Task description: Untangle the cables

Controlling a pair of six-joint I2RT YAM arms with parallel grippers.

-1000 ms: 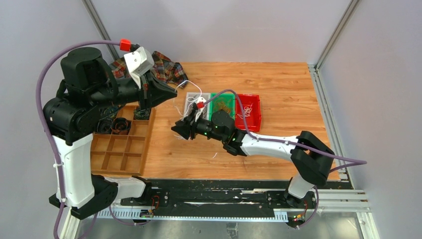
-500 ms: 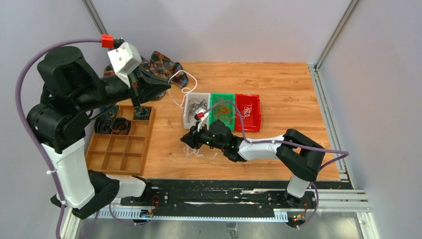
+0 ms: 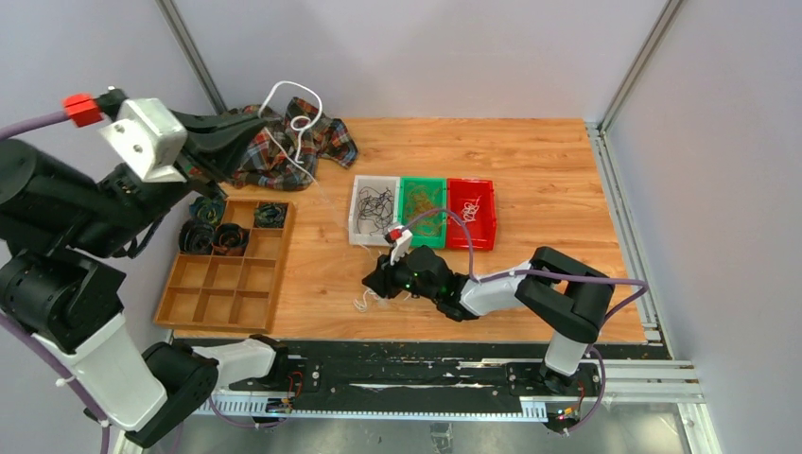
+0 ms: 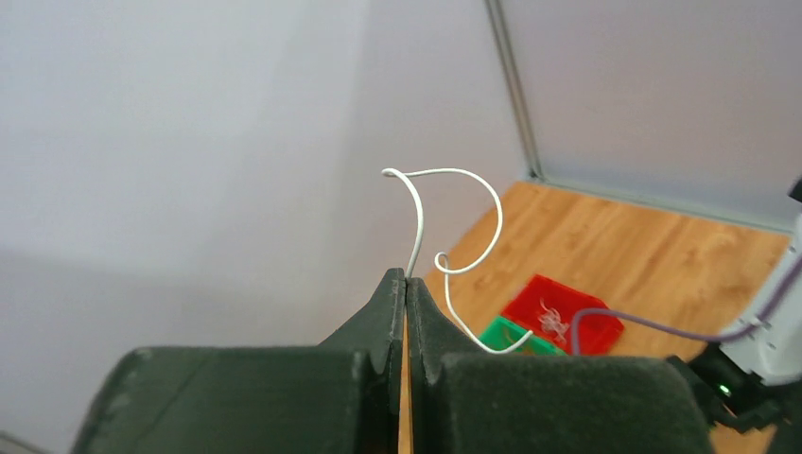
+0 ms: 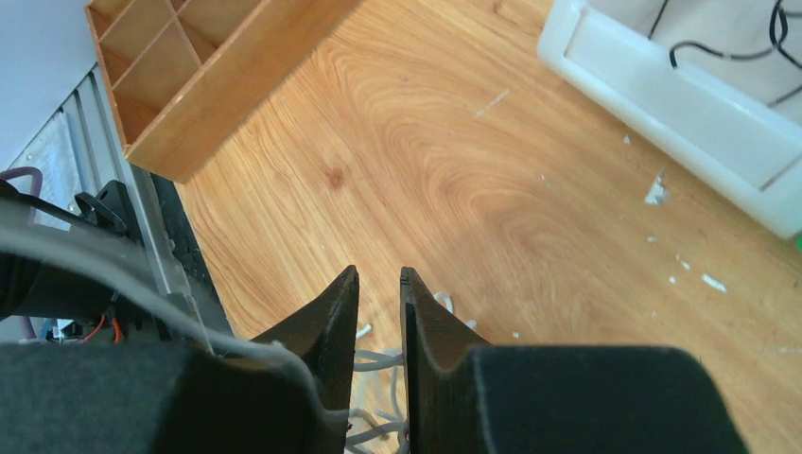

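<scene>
Top view: sorting looks mostly done. Mid-surface [image 3: 567,161] the white tray [image 3: 355,213] has black cables [image 3: 376,206], the green tray [image 3: 423,180] orange-brown cables [image 3: 426,200], and the red tray [image 3: 492,216] white cables [image 3: 470,210]. Left claw [image 3: 265,118] is raised at 10 o'clock with a white cable [image 3: 299,121] hanging off it. Right claw [image 3: 373,282] sits low at 6 o'clock over loose white strands [image 3: 363,303], unsorted.

Left wrist: left claw [image 4: 406,277] is pressed together, pinching the white cable [image 4: 496,210].

Right wrist: right claw [image 5: 378,280] shows a narrow gap. The white strands [image 5: 376,360] lie low in it, can't tell if pinched.
</scene>
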